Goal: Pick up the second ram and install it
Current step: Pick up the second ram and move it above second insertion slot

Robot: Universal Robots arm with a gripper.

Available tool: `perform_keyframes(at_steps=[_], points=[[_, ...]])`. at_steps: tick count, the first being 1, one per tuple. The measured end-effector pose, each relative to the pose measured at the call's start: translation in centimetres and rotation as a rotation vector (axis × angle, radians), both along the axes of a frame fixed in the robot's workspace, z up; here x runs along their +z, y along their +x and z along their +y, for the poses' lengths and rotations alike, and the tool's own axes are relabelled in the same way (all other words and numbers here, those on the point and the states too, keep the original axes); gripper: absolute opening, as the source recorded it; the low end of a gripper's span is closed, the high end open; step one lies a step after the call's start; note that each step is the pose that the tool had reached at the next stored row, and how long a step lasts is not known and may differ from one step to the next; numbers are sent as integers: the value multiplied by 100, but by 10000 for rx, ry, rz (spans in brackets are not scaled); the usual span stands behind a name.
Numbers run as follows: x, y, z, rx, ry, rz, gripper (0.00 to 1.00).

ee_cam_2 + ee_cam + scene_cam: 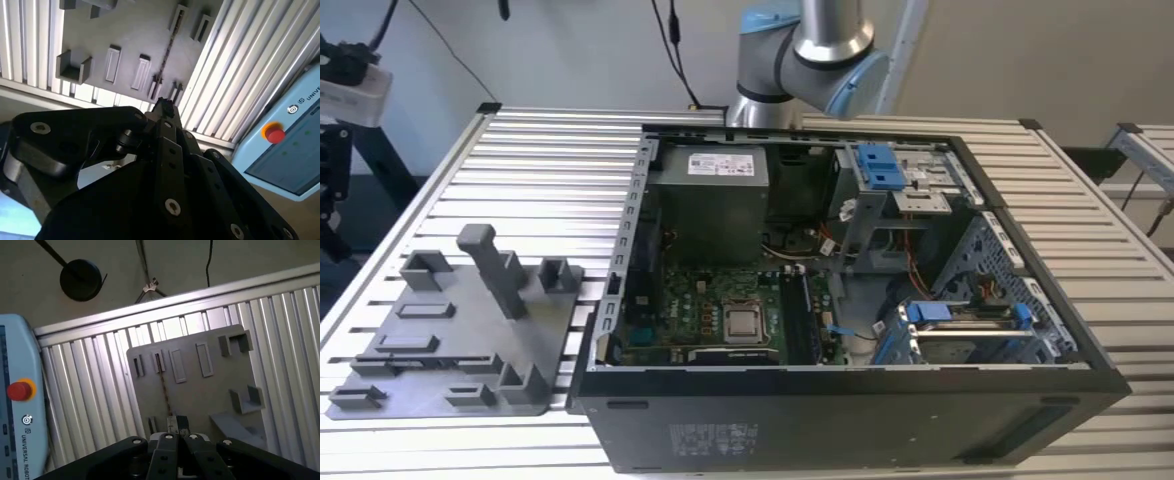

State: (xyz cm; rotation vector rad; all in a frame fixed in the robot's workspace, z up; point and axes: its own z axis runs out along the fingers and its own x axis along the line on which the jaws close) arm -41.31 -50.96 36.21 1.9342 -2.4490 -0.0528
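second ram [164,387] stands on edge in the grey holder tray [200,400] near the bench edge, directly ahead of the end effector [176,422], long axis running away from its tip. can't tell if it's released or clenched

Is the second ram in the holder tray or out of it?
In. Both wrist views show the second ram standing on edge in the grey holder tray, gripper nearest it.

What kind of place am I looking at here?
Probably a robotics lab or workshop: a robot arm by an open computer case on a slatted metal table, plus a control pendant.
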Motion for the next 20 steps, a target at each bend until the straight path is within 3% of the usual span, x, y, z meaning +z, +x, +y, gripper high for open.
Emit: perform_keyframes(at_steps=[7, 12, 14, 20], points=[[-9, -2, 0, 457, -6, -21, 11], [-17, -6, 0, 840, -10, -188, 11], [-21, -6, 0, 930, -10, -217, 11], [-22, -7, 0, 946, -10, -221, 11]])
